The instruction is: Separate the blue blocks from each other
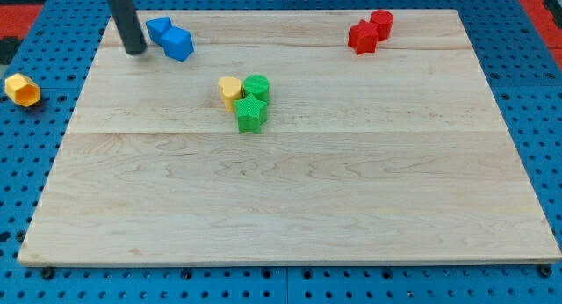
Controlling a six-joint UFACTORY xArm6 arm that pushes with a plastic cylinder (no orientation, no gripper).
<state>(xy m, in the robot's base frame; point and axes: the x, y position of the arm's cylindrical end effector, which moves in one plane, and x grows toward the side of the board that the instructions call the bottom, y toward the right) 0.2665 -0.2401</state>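
My tip (135, 51) stood just left of the two touching blue blocks (159, 28) (178, 43), near the board's (290, 207) top-left edge. It has no jaws. Bare wood lay right of them and below, up to the yellow-green cluster (247, 99).

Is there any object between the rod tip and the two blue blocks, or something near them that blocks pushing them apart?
Nothing visible stands between. My tip is just to the view's left of the two blue blocks, which touch each other. The board around them is open; the yellow block and green blocks lie well away.
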